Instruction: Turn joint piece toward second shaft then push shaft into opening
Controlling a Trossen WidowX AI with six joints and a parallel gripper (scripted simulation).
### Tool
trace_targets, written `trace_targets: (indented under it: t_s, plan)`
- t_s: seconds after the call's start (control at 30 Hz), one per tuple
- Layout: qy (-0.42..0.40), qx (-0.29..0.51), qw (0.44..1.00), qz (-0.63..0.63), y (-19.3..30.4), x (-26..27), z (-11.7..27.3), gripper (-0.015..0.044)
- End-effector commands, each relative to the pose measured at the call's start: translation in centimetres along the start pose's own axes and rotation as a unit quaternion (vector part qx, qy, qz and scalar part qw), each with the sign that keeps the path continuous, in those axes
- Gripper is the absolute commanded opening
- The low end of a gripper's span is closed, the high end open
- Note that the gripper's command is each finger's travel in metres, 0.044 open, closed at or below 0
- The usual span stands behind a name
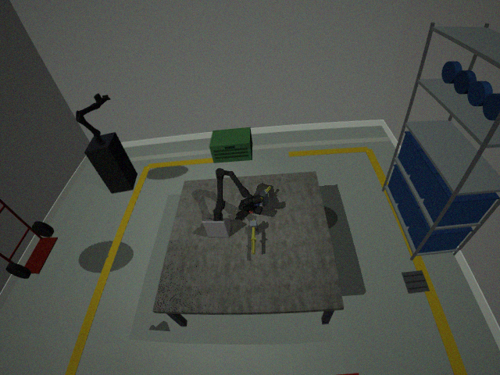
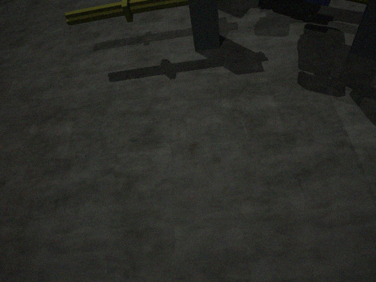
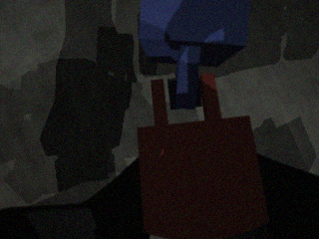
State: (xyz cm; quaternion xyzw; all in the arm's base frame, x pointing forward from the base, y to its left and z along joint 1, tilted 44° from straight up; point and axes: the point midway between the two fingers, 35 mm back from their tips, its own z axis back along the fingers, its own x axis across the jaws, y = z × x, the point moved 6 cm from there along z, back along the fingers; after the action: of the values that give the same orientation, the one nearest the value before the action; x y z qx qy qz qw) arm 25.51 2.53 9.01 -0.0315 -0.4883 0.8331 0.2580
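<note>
Table [image 1: 258, 274] [image 2: 188, 170] [image 3: 30, 30]: grey-brown, mottled top | Directly on it: two grey blocks [image 2: 206, 27], bases near each other, upright; pale base plate [image 1: 217, 229], apparently seated flat, view dim

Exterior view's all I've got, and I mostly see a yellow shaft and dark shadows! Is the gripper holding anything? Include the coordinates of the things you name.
Observer: Yes, the gripper [image 1: 251, 208] [image 2: 292, 7] [image 3: 185, 150] is shut on the red joint piece [image 1: 251, 212] [image 3: 201, 171].

Operator: Ooh! What's poking in between its two prongs?

Observer: A blue tongue [image 3: 183, 75], in the wrist view.

Operator: And is there anything on the floor past the table?

Observer: The top view shows a green box [image 1: 230, 144] near the wall.
</note>
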Motion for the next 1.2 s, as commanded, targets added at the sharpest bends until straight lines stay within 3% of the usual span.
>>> trace_targets:
  t_s: [0.0, 1.17]
  plan:
    - [0.0, -0.001, 1.0, 0.002, 0.02, -0.02, -0.01, 0.0]
    - [0.0, -0.001, 1.0, 0.002, 0.02, -0.02, -0.01, 0.0]
